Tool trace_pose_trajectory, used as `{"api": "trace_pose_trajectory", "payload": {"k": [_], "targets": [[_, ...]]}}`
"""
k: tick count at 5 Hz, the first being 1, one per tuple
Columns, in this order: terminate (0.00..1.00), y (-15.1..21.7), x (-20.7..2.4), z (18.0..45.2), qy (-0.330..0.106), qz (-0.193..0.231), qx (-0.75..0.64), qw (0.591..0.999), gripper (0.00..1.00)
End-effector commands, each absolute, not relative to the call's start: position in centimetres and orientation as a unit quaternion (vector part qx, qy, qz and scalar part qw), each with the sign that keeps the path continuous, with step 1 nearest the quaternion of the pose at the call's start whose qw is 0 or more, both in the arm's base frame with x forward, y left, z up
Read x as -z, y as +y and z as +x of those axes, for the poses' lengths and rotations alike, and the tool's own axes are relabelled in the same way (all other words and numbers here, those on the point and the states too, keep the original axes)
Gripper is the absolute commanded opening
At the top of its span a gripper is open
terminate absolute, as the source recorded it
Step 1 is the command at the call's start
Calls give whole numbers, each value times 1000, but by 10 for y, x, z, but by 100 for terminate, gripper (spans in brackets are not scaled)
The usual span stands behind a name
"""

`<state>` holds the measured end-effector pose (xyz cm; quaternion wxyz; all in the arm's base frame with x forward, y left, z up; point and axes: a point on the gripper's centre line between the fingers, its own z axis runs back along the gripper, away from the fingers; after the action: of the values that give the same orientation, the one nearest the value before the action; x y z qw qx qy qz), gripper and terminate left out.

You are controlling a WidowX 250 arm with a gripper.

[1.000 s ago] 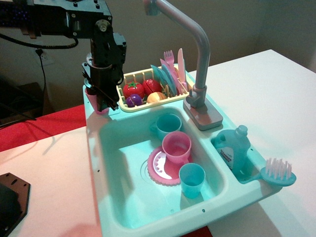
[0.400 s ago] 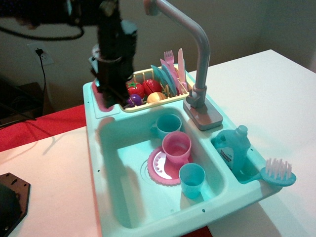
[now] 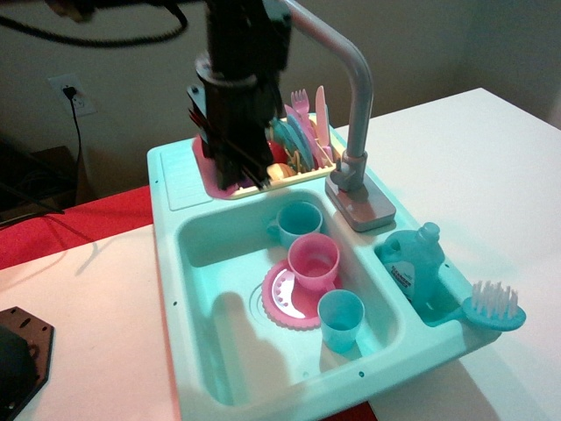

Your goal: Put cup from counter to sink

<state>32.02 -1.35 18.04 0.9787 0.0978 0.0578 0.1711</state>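
Single view: gripper (image 3: pixel 230 171) clamps the cup (image 3: pixel 213 173), lifted above the sink's (image 3: pixel 197 263) back rim. Below-right of it sit mug (image 3: pixel 313 260) and blue cups (image 3: pixel 340 319); an early release there likely tips them.

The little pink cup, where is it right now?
The little pink cup is up in the claw, at the back left of the picture, above the counter beside the dish rack, not yet over the sink.

Beige wall (image 3: pixel 131 79), outlet (image 3: pixel 68 90), perhaps dim.
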Motion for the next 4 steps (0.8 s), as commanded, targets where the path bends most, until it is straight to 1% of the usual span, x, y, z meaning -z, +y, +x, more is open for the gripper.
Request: {"api": "trace_pose_trajectory", "payload": {"k": [1, 2, 3, 4], "targets": [[0, -44, -170, 337, 47, 95, -164, 981, 0], [0, -45, -156, 347, 55, 105, -165, 979, 0], [0, -25, -131, 346, 70, 121, -179, 974, 0], [0, -10, -121, 341, 75, 133, -186, 971, 0]]}}
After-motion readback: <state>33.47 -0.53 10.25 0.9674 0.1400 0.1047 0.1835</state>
